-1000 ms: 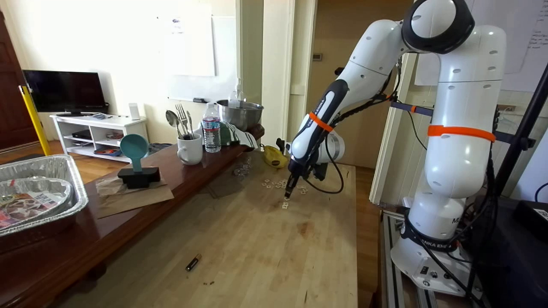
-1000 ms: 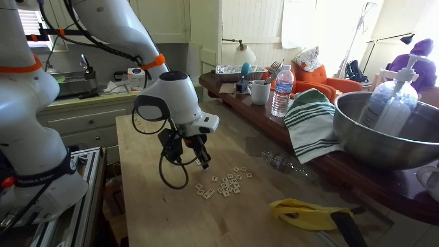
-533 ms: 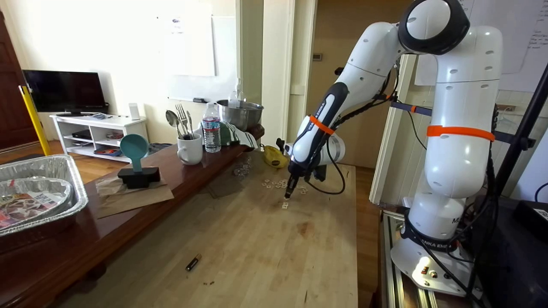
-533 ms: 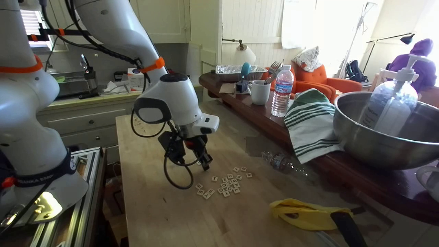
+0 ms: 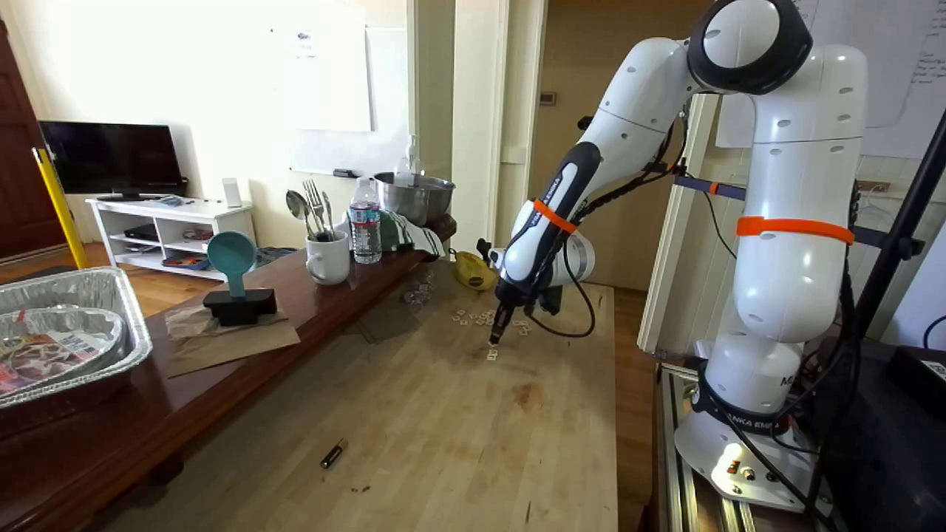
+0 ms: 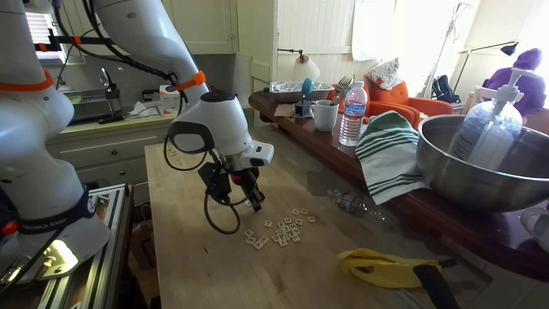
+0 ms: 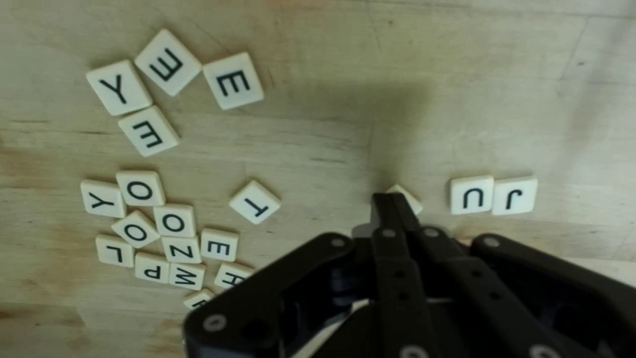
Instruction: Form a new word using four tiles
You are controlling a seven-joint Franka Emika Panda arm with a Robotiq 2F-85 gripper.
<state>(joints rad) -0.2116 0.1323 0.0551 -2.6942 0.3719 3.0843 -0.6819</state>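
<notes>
Wrist view: gripper [image 7: 396, 200] in the lower part of the picture, two fingers [image 7: 386, 219] pressed together at the tips.
Grip: clenched.
Tile at fingertips: pale covered tile [image 7: 412, 201] lying mostly behind the tips, one corner showing past them; letter hidden.
Contact: cannot tell whether the tips touch that tile or sit just above it.
J and U: J tile [image 7: 515, 195] and U tile [image 7: 471, 195] edge to edge, just right of the gripper, upside down here; a gap between U and the covered tile.
T: T tile [image 7: 255, 202] left of the fingers, askew, apart from all others.
Y and E bunch: upper left, Y tile [image 7: 119, 88] with three E tiles [image 7: 233, 81].
Main cluster: lower left, letter tiles [image 7: 174, 220] including O, Z, M, P, L, partly hidden by the gripper.
Table: in both exterior views the gripper slants down, tips low by the wooden table [image 6: 206, 274].
</notes>
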